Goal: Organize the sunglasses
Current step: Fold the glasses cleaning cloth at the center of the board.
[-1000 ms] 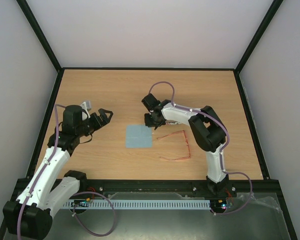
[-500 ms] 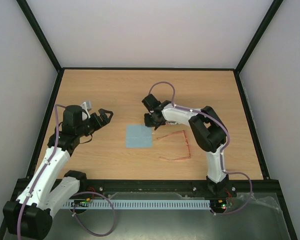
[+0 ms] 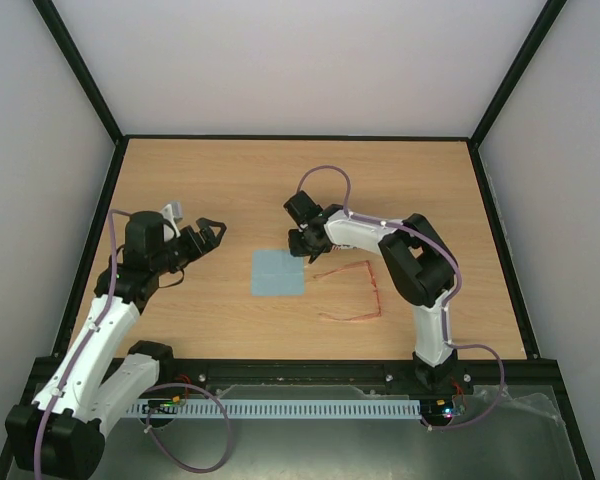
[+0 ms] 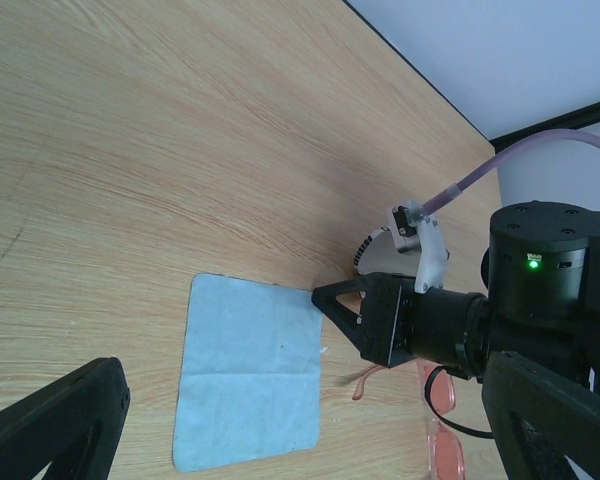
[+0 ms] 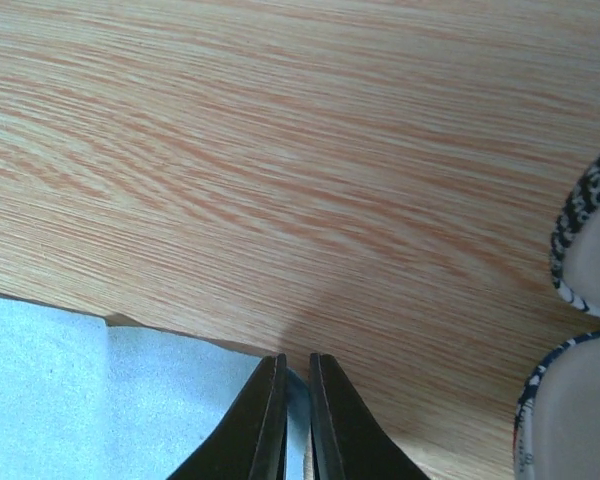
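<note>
The right gripper is low at the far right corner of the light blue cloth, its jaws nearly together and pinching the cloth's edge. The left gripper hangs wide open and holding nothing above the table, left of the cloth. The sunglasses lie unfolded on the table just right of the cloth, beside the right arm.

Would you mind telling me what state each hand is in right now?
Left hand: open, holding nothing.
Right hand: closed on a corner of the blue cloth.
</note>
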Available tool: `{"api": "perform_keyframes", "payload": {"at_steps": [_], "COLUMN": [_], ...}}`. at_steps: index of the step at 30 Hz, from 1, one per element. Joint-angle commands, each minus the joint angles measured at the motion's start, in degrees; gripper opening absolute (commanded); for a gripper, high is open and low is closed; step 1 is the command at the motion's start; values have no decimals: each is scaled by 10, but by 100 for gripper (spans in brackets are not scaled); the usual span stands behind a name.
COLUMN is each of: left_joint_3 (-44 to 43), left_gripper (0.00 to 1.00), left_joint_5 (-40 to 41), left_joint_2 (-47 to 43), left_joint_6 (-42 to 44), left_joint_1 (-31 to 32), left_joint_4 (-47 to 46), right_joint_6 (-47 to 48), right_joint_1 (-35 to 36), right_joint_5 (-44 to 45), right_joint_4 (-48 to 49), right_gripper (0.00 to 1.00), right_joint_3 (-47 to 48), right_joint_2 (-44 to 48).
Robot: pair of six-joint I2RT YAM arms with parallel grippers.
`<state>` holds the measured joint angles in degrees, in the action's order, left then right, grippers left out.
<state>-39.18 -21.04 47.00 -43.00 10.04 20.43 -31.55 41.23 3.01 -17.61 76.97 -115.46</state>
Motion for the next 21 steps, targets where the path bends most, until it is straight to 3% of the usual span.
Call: {"api": "perform_keyframes", "payload": {"at_steps": [1, 9, 16, 21], "left_joint_3": [10, 22, 3, 6], "left_gripper": [100, 99, 99, 99], "left_joint_5": [-16, -38, -15, 3], "left_joint_2": [-5, 28, 112, 146], "left_joint_6": [3, 11, 19, 22], "left_joint_1": [-3, 3, 66, 77], "left_joint_4": [-7, -28, -51, -71], "right_joint_6": [-7, -6, 1, 5], "right_joint_1": [6, 7, 7, 8], "right_joint_5": [-6, -5, 6, 4], "right_joint_4": [-41, -43, -46, -44], "right_gripper": [9, 2, 1, 1], "right_joint_3": [-25, -21, -6, 4], "right_joint_2": [2, 10, 16, 22]}}
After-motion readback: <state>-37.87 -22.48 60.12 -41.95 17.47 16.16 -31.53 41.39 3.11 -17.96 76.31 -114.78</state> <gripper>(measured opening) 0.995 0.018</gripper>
